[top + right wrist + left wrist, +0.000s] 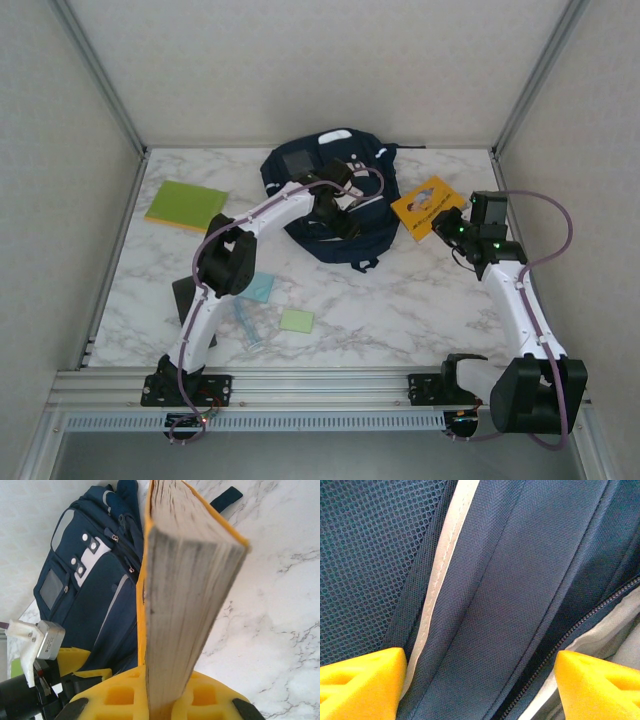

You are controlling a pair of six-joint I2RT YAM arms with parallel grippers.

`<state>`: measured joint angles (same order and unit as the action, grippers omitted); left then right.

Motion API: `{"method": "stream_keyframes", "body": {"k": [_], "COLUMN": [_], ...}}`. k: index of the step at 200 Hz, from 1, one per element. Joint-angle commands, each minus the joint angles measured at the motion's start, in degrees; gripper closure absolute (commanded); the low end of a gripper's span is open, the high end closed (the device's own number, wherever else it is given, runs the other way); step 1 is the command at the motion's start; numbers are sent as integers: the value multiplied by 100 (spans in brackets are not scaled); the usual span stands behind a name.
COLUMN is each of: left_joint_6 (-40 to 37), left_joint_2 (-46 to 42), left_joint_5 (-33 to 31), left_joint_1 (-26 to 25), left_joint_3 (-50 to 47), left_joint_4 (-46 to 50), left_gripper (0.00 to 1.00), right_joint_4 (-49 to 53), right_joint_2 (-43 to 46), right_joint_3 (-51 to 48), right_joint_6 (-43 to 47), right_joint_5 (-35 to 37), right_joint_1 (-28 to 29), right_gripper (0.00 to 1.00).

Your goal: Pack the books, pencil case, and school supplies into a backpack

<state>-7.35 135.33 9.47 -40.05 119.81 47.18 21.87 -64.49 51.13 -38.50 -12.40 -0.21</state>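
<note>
Orange-yellow book, clamped on edge in the right gripper at 3 o'clock of the navy backpack, looks next to be packed, so the left gripper, fingers apart beside the zipper, probably must hold the mouth wide.

Left hand spread wide apart; right hand clamped tight.

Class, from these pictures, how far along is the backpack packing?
Done: nothing visibly packed. In hand: right hand grips the orange book beside the backpack; left hand is open over its zipper. Left: yellow-green book, pencil case, blue pad, green pad, blue sticks, all on the table.
</note>
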Motion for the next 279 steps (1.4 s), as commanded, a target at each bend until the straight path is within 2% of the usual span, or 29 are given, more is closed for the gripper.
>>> {"method": "stream_keyframes", "body": {"k": [1, 25, 34, 48, 67, 86, 105, 123, 163, 205, 231, 251, 279], "left_joint_6": [-171, -113, -68, -56, 1, 167, 586, 1024, 1488, 1929, 1972, 2122, 2478], "left_joint_2": [283, 695, 829, 983, 907, 508, 33, -281, -332, -237, -217, -204, -154], "left_joint_5": [-519, -1279, -1435, -1392, -1041, -538, 56, 363, 840, 1510, 1478, 1773, 2307], "left_joint_1": [-115, -117, -121, -117, -111, -85, 50, 232, 460, 682, 683, 724, 842], "left_joint_3": [120, 218, 274, 374, 411, 459, 751, 1121, 2130, 2686, 2686, 2674, 2831], "left_joint_4": [468, 495, 532, 639, 657, 603, 592, 589, 854, 793, 779, 646, 346], "left_gripper": [25, 31, 38, 72, 100, 100, 100, 100, 100, 100, 100, 100, 100], "right_joint_4": [-446, -451, -425, -399, -331, -135, 127, 280, 88, -1142, -654, -178, -263], "right_joint_2": [77, 108, 145, 220, 359, 548, 792, 968, 885, 554, 679, 1008, 1146], "right_joint_3": [-7, -24, -31, -42, -29, 57, 170, 236, 149, -223, -17, 203, 303], "right_joint_6": [75, 70, 64, 69, 96, 179, 268, 325, 118, -779, -557, -271, -452], "right_joint_5": [-183, -229, -237, -237, -166, 122, 645, 888, 105, -1207, -857, -499, -867], "right_joint_1": [-36, -40, -37, -39, -42, -62, -115, -134, -133, -81, -58, -60, -60], "right_gripper": [100, 100, 100, 100, 100, 100, 100, 100, 100, 100, 100, 100, 100]}}
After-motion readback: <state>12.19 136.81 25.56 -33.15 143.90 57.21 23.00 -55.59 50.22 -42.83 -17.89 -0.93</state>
